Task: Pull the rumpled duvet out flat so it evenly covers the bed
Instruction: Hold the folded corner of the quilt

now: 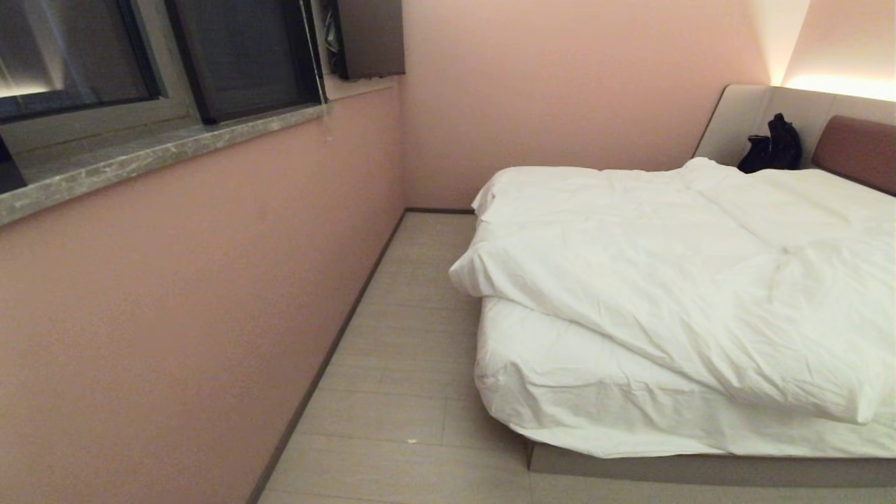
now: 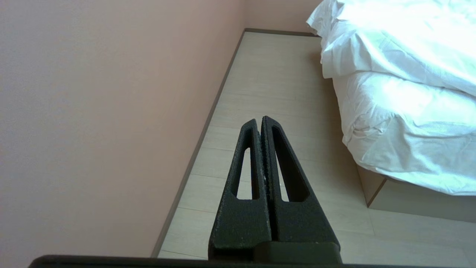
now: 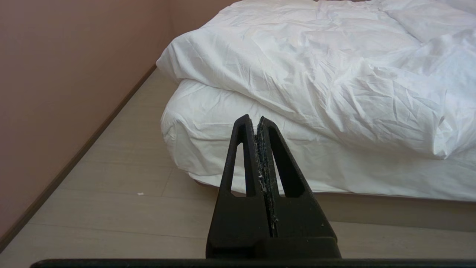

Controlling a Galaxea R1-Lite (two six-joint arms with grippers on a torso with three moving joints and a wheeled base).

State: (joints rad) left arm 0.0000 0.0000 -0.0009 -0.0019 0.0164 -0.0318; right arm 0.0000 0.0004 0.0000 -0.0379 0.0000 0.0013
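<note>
My puffy white creased duvet (image 1: 672, 280) lies bunched back from the low white-sheeted bed's (image 1: 560, 392) foot, so both my black grippers, left (image 2: 259, 120) and right (image 3: 253, 118), wait pinched together, empty, above the floor.

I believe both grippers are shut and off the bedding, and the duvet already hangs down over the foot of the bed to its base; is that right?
Not quite: the duvet stops short, bunched diagonally, leaving the sheeted mattress corner of the bed bare, as the head view shows. The rest holds: the left gripper and right gripper are shut and off the bedding.
</note>
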